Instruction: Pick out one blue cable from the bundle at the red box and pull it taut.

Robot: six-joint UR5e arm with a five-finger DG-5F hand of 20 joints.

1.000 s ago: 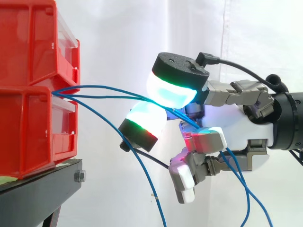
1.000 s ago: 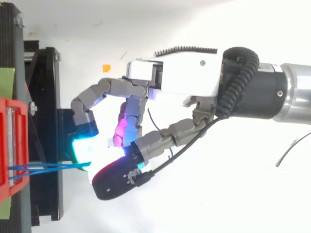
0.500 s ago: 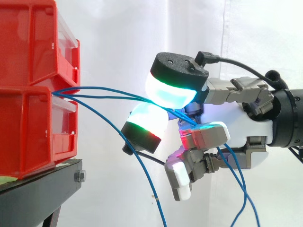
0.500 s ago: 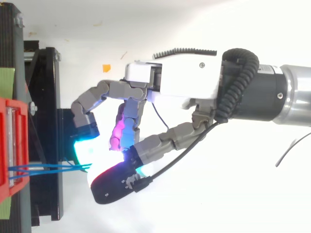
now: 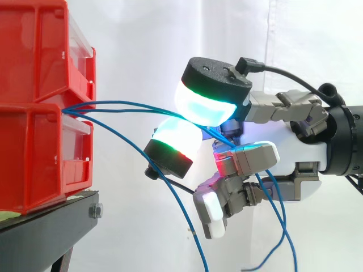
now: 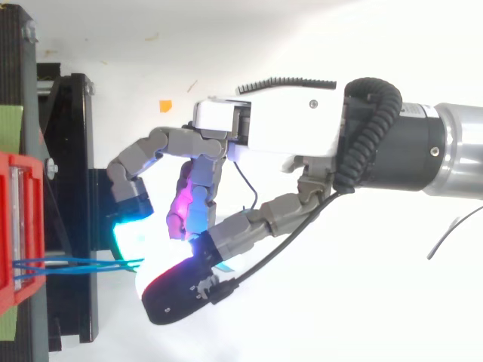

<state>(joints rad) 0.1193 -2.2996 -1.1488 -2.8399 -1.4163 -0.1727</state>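
Side view: two stacked red bins (image 5: 34, 130) sat on a black stand (image 5: 51, 224) at left, before a white curtain (image 5: 142, 39). A bundle of blue cables (image 5: 122, 105) left the seam between the upper and lower bin. Two strands ran nearly level to the right and passed between the glowing pads (image 5: 205, 109) of the hand (image 5: 303, 148), which entered from the right edge. The hand's fingers were curled around these two strands, with the upper cyan-green pad set directly over a lower pad edged in green and red. Beyond the palm the strands dropped loosely towards the lower edge. A third strand (image 5: 193, 252) sagged from the bins, passed below the lower pad and hung down. Top view: the hand (image 6: 264, 128) reached leftward towards the stand (image 6: 75, 151), and the cables (image 6: 75, 263) spanned from the bins (image 6: 15, 196) to the pads.
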